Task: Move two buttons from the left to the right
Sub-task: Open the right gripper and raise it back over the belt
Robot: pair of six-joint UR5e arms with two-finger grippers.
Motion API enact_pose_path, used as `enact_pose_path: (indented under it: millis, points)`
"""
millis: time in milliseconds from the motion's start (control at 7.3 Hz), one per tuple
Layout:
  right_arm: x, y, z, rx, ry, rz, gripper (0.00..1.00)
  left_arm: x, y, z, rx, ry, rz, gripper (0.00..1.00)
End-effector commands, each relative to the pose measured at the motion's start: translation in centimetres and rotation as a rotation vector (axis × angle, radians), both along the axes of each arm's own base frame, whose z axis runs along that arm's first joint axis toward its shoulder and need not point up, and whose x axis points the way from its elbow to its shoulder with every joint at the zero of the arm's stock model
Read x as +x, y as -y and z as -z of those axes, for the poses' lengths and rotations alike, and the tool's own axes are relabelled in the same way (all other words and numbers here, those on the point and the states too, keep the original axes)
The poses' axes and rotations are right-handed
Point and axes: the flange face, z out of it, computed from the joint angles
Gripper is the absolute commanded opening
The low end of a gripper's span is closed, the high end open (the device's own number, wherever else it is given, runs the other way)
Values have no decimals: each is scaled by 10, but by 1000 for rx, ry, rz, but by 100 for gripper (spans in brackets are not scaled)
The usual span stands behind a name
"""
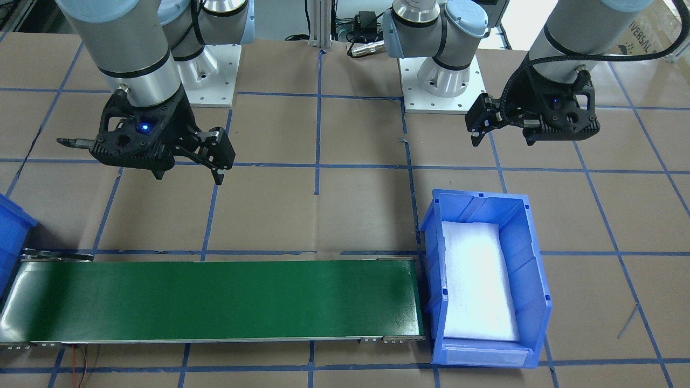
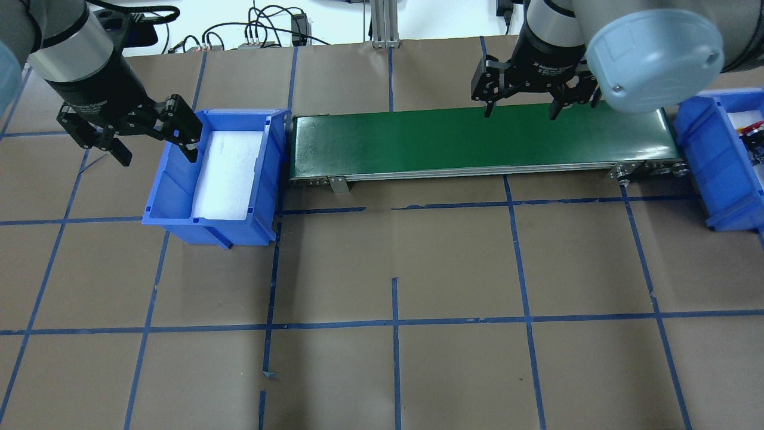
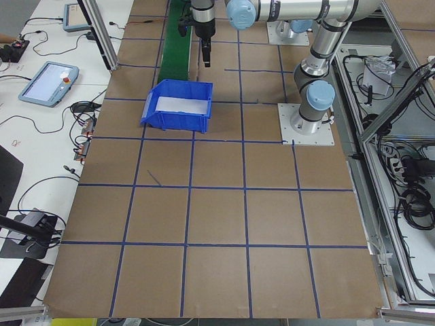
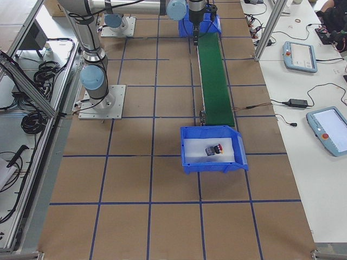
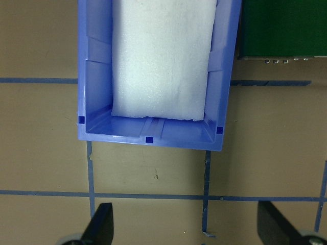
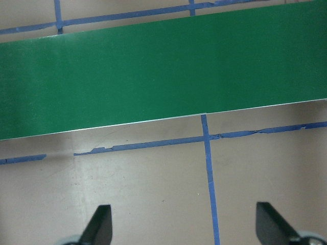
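Note:
A button with a red cap and black body (image 4: 213, 149) lies on white foam in the blue bin (image 4: 214, 164) at my right. In the overhead view, bits of red and yellow (image 2: 754, 128) show in that bin (image 2: 713, 161) at the frame's edge. I cannot make out the yellow button clearly. My right gripper (image 2: 521, 111) is open and empty, above the green belt's far edge; its fingers (image 6: 99, 227) stand wide apart. My left gripper (image 2: 155, 153) is open and empty, above the outer wall of the left blue bin (image 2: 179, 206), which holds only white foam (image 5: 161, 56).
A green conveyor belt (image 2: 477, 143) runs between the two bins and is bare; it also shows in the front view (image 1: 215, 299). Brown paper with blue tape lines covers the table (image 2: 394, 269). Arm bases (image 1: 442, 75) stand behind the belt in the front view.

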Motion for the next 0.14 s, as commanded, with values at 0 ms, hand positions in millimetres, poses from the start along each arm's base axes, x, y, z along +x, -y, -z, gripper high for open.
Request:
enact_pose_path:
  millis: [0]
  points:
    - [6,1,5,4,9,3,100,0,0,0,8,1,0,100]
